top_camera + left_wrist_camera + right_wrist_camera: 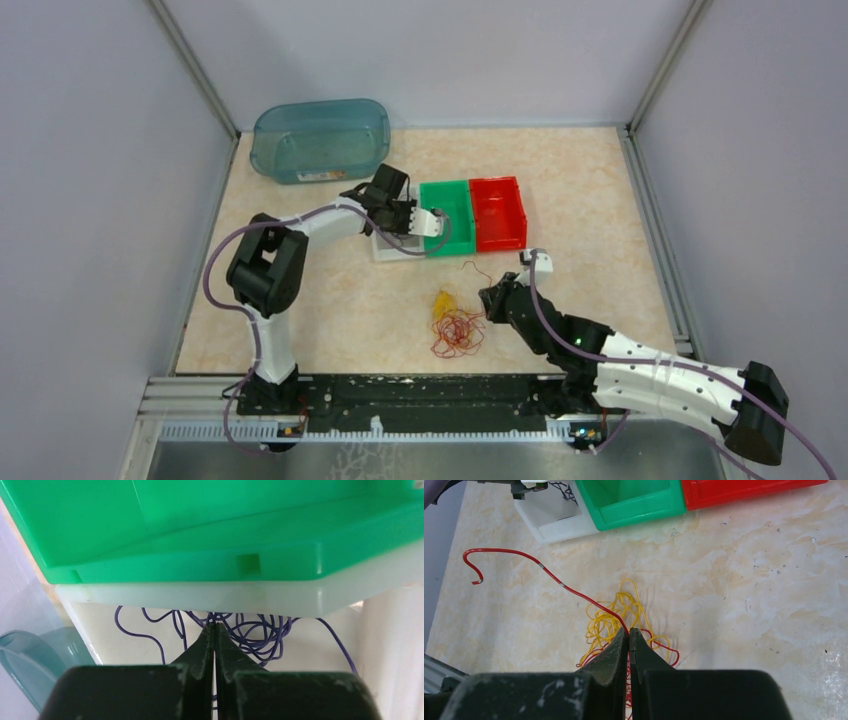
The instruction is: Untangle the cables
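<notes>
Bright, even light; soft shadows; sharp focus.

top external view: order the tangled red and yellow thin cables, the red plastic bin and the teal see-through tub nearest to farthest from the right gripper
From the right gripper:
1. tangled red and yellow thin cables: just left of it
2. red plastic bin: ahead, mid-table
3. teal see-through tub: far back-left corner

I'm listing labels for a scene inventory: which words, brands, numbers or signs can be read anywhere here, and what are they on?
No text can be read in any view.
Sticker low on the front wall of the teal tub: orange and white, too small and blurred to read.
Green bin, red bin, white bin: no markings visible.
</notes>
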You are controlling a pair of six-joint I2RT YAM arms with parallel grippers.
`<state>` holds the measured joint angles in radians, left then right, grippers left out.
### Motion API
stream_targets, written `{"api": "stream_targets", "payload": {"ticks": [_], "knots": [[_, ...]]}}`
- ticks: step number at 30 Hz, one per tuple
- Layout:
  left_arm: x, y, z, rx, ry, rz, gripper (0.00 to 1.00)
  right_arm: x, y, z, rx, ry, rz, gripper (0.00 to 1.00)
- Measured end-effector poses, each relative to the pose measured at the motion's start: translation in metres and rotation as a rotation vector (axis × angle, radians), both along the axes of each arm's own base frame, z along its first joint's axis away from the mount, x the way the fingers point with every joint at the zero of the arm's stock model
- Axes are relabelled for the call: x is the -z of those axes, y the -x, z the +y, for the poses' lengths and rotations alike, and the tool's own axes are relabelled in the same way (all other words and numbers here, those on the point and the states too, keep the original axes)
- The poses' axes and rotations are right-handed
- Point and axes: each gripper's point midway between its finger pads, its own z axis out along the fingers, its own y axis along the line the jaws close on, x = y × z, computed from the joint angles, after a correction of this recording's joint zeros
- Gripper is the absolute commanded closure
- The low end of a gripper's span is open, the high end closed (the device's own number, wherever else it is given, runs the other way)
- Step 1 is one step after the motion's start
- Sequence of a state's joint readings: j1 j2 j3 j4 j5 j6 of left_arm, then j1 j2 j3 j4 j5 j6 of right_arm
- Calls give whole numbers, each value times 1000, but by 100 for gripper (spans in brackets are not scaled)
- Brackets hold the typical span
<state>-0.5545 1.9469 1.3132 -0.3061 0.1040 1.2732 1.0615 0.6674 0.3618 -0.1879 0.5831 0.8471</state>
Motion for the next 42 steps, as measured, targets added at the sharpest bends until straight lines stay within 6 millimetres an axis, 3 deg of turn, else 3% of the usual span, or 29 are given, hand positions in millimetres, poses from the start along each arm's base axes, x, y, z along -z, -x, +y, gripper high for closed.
{"api": "stream_targets", "payload": {"ticks": [7, 12, 17, 22, 29, 36, 42], "knots": [[-19, 10, -17, 52, 71, 74, 68, 0, 0, 0, 1, -3, 1, 100], [-61, 25, -31, 156, 133, 91, 34, 0, 0, 0, 2, -6, 3, 100], [-87, 33, -33, 201, 150, 83, 21, 0, 0, 1, 3, -11, 5, 100], [-94, 35, -27, 198, 143, 112, 21, 0, 0, 1, 4, -11, 5, 100], [-115, 17, -5, 148, 146, 89, 40, 0, 0, 1, 3, -12, 5, 100], [-94, -4, 41, 70, 56, 59, 54, 0, 0, 1, 3, -12, 5, 100], [-72, -17, 44, 55, 34, 33, 74, 0, 0, 1, 3, -11, 6, 100]]}}
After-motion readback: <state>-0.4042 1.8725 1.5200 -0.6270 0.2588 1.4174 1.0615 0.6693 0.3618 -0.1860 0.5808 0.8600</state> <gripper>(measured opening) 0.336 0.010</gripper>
